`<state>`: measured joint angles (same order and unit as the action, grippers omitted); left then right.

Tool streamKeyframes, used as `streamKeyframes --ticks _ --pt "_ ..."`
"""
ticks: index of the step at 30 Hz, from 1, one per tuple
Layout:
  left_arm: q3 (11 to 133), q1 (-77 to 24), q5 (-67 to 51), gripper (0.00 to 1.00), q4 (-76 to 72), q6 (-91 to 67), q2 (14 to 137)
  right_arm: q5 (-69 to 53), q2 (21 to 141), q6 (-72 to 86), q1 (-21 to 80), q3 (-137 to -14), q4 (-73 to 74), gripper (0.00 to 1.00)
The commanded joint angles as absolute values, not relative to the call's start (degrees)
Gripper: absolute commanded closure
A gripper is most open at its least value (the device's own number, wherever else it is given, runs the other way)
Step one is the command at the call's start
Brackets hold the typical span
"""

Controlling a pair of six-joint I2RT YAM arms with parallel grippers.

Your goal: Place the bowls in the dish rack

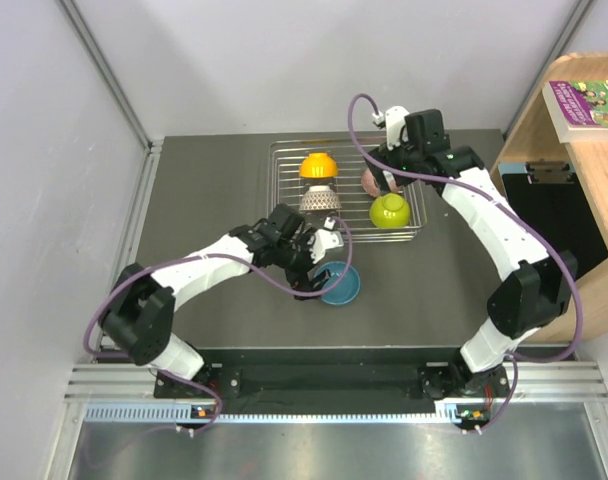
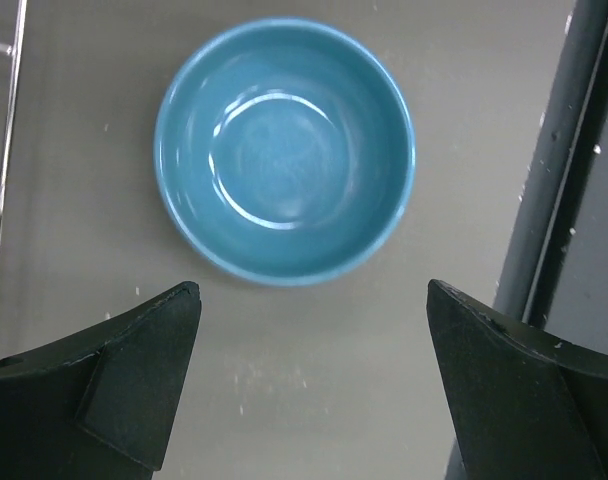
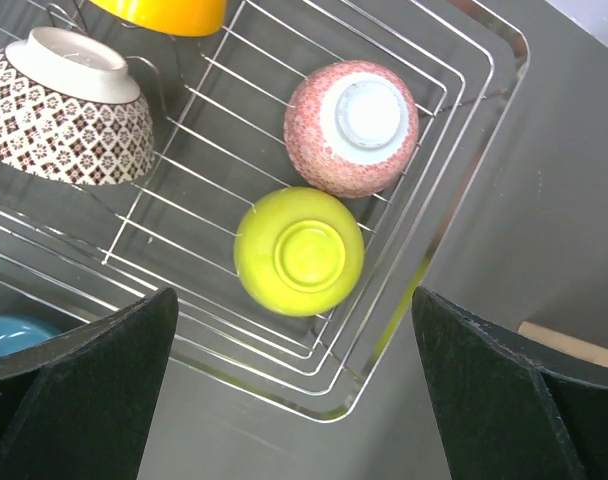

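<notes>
Left gripper (image 2: 314, 325) spread wide, I hold it near the upright blue bowl (image 2: 284, 150) on the worktop (image 2: 314, 400); my right gripper (image 3: 294, 320) gapes over the upturned lime green bowl (image 3: 299, 250) inside the dish rack (image 1: 284, 180).

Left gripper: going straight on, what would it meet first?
Likely the blue bowl, upright ahead of the left gripper; depth is unclear, so perhaps the table just short of its rim.

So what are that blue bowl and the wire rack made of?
The blue bowl looks like glazed ceramic, possibly hard plastic: glossy, with bright ring-shaped reflections inside. The dish rack looks like polished or plated metal wire: thin silver bars that glint.
</notes>
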<state>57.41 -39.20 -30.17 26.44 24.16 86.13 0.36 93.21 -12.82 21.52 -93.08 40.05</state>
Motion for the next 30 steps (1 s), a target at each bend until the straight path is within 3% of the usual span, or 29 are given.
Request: streamKeyframes --ticks 1,16,20,23,24,30 --pt "62.05 -39.99 -29.27 0.01 21.98 23.38 89.64 -3.16 88.69 -12.22 20.04 -93.0 39.38 0.0" --pt "64.51 -40.25 -26.81 0.02 14.86 22.5 101.07 -7.64 83.15 -11.69 18.72 -90.44 38.76 0.0" --pt "64.25 -40.25 -26.72 0.08 14.15 22.33 102.65 -8.61 82.27 -11.51 18.72 -90.18 38.67 0.0" --pt "64.25 -40.43 -27.16 0.28 14.33 22.41 103.36 -9.14 81.92 -11.34 18.72 -89.65 38.41 0.0" --pt "64.25 -40.34 -27.42 0.39 14.41 22.33 103.53 -9.23 81.83 -11.25 18.72 -89.39 38.41 0.0" --pt "63.9 -40.43 -28.04 0.77 15.29 22.59 104.24 -9.49 81.12 -10.81 18.81 -89.21 38.06 0.0"
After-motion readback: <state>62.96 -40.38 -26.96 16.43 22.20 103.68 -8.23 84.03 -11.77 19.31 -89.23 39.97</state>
